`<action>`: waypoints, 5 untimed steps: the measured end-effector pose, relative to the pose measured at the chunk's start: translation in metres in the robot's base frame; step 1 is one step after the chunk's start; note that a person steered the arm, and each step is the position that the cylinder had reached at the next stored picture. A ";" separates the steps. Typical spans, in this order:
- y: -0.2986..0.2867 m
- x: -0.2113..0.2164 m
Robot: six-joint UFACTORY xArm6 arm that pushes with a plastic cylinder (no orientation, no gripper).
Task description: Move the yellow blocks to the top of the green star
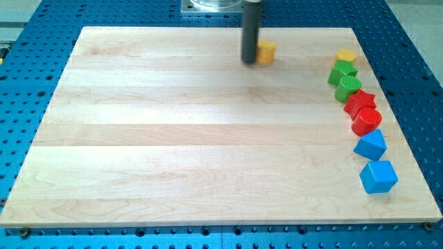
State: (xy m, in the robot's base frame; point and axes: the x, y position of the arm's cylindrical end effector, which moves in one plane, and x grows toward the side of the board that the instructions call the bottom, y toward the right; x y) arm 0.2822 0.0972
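My tip [249, 61] stands near the view's top centre, just left of a yellow block [266, 51] and touching or nearly touching it. A second yellow block [346, 55], hexagon-like, lies at the view's top right. Directly below it is the green star [342, 71], and they touch. The first yellow block is well to the left of the green star.
Down the board's right side runs a curved chain below the green star: a green round block [348, 87], a red star [359, 102], a red round block [366, 121], and two blue blocks [370, 144] [378, 176]. The wooden board [173, 138] lies on a blue perforated table.
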 end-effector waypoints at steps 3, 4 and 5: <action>0.075 -0.036; 0.108 -0.036; 0.134 -0.038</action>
